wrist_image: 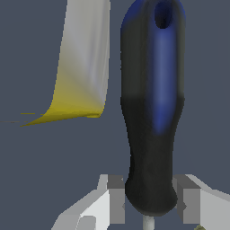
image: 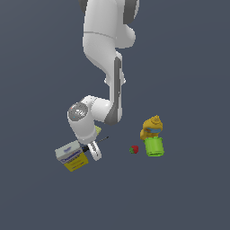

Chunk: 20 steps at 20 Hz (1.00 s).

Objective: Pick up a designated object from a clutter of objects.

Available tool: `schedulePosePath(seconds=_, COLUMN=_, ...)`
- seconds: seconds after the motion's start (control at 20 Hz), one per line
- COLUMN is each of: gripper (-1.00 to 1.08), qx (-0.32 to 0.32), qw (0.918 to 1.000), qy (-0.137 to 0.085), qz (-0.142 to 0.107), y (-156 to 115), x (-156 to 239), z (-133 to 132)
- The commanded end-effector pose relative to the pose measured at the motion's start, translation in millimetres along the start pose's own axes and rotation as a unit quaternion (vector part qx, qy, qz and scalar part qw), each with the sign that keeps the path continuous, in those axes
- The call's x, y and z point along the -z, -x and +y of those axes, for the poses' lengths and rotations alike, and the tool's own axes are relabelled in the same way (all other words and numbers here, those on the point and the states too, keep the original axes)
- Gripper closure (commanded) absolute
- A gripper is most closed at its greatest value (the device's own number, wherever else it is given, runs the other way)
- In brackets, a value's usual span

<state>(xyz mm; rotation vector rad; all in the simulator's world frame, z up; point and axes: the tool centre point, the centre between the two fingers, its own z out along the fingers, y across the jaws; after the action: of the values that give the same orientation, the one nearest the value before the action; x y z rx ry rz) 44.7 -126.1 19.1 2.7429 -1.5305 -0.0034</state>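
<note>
The screwdriver [wrist_image: 152,112] fills the wrist view, its thick black-and-dark-blue handle standing between my two fingers [wrist_image: 116,197]. My gripper [wrist_image: 150,204] is shut on the handle's black end, both pads against its sides, with the thin shaft just showing beyond. In the exterior view my gripper [image: 94,152] is low beside the yellow-and-white box [image: 71,157], and the screwdriver's thin shaft [image: 104,139] pokes out toward the exterior view's right. Whether the screwdriver is off the floor I cannot tell.
The box's corner [wrist_image: 83,63] lies close beside the handle. A pale yellow pad [image: 98,130] is half hidden behind the wrist. Toward the exterior view's right are a red strawberry [image: 134,149], a green cup [image: 154,146] and an orange-yellow lump [image: 152,126].
</note>
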Motion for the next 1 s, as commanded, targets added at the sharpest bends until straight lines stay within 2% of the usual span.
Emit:
schedulePosePath(seconds=0.0, gripper=1.08, qx=0.0, qw=1.0, qy=-0.001, qz=0.001, y=1.7, x=7.0, z=-2.8)
schedulePosePath(seconds=0.4, gripper=1.08, qx=0.0, qw=1.0, qy=-0.001, qz=0.0, y=16.0, x=55.8, z=-18.3)
schedulePosePath(seconds=0.95, gripper=1.08, qx=-0.001, qw=1.0, qy=0.0, qz=0.001, y=48.9, x=174.0, z=-55.8)
